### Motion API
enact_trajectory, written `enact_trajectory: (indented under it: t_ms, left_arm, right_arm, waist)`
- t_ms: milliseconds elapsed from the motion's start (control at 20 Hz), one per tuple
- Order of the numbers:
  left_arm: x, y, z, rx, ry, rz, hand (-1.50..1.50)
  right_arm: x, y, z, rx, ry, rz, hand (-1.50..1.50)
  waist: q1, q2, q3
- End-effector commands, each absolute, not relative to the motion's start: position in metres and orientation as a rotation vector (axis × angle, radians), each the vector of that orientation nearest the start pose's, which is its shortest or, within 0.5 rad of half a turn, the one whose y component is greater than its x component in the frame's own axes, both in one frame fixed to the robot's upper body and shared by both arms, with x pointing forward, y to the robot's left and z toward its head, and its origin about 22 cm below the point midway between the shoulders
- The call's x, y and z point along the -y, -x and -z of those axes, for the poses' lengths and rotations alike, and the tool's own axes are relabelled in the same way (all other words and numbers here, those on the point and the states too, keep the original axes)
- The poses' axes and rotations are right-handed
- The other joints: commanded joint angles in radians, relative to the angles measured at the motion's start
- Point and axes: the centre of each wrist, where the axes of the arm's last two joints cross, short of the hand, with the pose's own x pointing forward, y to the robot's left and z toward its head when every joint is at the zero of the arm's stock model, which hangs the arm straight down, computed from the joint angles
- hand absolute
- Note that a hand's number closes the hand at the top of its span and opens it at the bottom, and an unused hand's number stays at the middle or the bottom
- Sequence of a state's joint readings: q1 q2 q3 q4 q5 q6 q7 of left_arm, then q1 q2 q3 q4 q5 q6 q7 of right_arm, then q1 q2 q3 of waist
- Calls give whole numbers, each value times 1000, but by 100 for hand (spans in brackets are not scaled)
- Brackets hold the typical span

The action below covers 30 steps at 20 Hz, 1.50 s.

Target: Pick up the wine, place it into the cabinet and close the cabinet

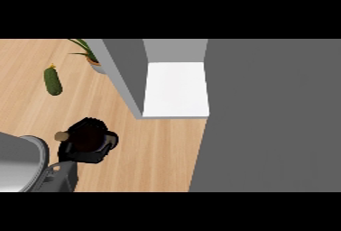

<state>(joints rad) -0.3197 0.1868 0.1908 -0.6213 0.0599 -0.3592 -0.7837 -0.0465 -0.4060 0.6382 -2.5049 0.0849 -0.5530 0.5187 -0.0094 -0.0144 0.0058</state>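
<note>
The wine bottle point(73, 134) is dark with a tan cork end pointing left, and it lies tilted over the wooden counter at the lower left. My left hand point(100, 146) is curled round its body and hides most of it; the grey forearm runs down to the lower edge. Up and to the right of the hand, the cabinet point(125, 72) stands open, showing a white shelf floor point(177, 90). Its grey door point(269, 117) is swung out and fills the right side. The right hand does not show.
A green cucumber point(52, 81) lies on the counter point(160, 153) at the upper left. A potted plant point(90, 56) stands against the cabinet's left wall. A large rounded grey shape point(20, 162) fills the lower left corner beside the forearm.
</note>
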Motion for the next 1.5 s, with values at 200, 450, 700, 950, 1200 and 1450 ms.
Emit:
enact_trajectory:
  t_ms: [200, 450, 700, 950, 1200, 1450]
  left_arm:
    - [-283, -231, 132, 1722, 277, -9, 150]
    - [-259, -223, 124, 1733, 357, 4, 150]
    - [-225, -229, 93, 1741, 372, 31, 150]
    - [-205, -211, 77, 1723, 440, 14, 150]
    - [-180, -228, 37, 1761, 427, 12, 150]
    - [-157, -221, 26, 1799, 318, 61, 150]
  right_arm:
    - [177, -83, -199, 1945, -202, -125, -150]
    - [178, -80, -208, 1947, -219, -117, -150]
    - [182, -76, -209, 1923, -221, -154, -150]
    - [186, -75, -203, 1937, -218, -150, -150]
    - [188, -72, -207, 1943, -215, -148, -150]
    - [180, -80, -202, 1952, -224, -132, -150]
  waist:
    - [3, 6, -5]
    - [4, 6, -6]
    - [4, 5, -5]
    - [-1, 6, -4]
    - [-5, 7, -5]
    - [1, 9, -7]
